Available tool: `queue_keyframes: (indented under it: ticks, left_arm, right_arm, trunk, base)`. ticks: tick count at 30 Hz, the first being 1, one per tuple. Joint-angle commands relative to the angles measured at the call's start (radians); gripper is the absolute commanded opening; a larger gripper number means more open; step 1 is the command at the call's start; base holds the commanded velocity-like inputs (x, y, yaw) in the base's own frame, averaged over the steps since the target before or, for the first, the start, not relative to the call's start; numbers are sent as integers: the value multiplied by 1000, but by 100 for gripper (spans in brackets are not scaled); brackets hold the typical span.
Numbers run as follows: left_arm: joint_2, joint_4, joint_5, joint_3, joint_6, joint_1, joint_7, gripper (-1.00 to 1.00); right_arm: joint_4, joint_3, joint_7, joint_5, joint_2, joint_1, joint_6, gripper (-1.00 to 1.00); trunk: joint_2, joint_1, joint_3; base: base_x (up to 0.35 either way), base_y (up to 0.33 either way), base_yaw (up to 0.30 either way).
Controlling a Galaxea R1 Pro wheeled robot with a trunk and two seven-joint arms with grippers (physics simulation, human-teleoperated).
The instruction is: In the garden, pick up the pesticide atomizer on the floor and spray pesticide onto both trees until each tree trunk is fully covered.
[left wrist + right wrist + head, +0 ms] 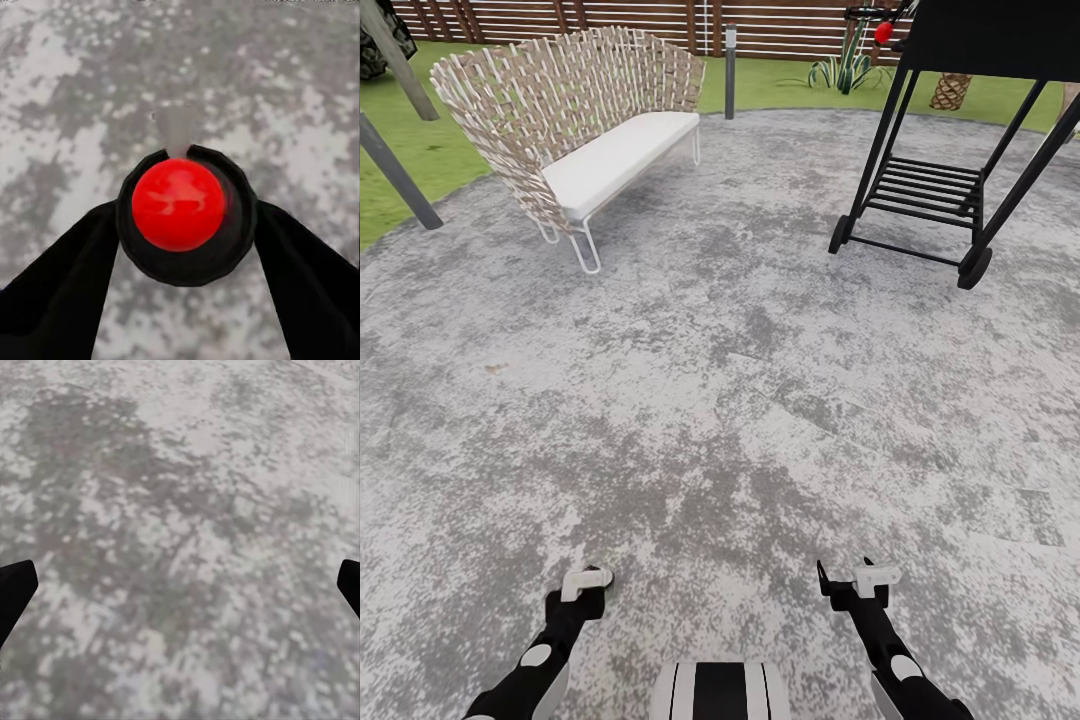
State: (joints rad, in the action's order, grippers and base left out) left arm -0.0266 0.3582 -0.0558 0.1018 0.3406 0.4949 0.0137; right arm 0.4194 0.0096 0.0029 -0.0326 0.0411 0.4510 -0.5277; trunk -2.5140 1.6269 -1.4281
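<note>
A head camera looks down over grey mottled floor (740, 400). Both robot arms hang low at the near edge. The left tool (585, 583) and the right tool (860, 580) hover just above the paving, well apart.

In the right wrist camera, the right tool's fingertips (15, 589) sit far apart at the frame's edges, so it is spread wide and empty.

The left wrist camera shows a red ball in a black ring (180, 204) between two dark fingers (60, 292). What that ball is I cannot tell, but the thing it belongs to is held in the left tool.

Ahead stand a woven sofa (580, 130) with a white cushion and a black wheeled grill stand (940, 190), with lawn (390, 190) and a slatted fence (630, 20) beyond.

The pesticide atomizer is not on this stretch of paving. The step is likely carrying the atomizer to a tree. If the held thing is the atomizer, keep hold of it and move to a tree before spraying.
</note>
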Motion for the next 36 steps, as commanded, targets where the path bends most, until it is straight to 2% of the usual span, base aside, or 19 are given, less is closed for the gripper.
queue_keyframes:
  ticks: [1,25,36]
  left_arm:
    - [-1,-1,1,2,0,0,2,-100]
    - [-1,1,1,3,0,1,2,-100]
    - [-1,1,1,2,0,1,1,-100]
  right_arm:
    - [0,0,0,0,0,0,0,100]
    - [-1,0,0,-1,0,0,0,100]
    - [-4,1,-1,-1,0,0,0,100]
  trunk:
    - [0,0,0]
    - [0,0,0]
    - [3,-5,42]
  base:
    - [0,0,0]
    - [0,0,0]
    - [0,0,0]
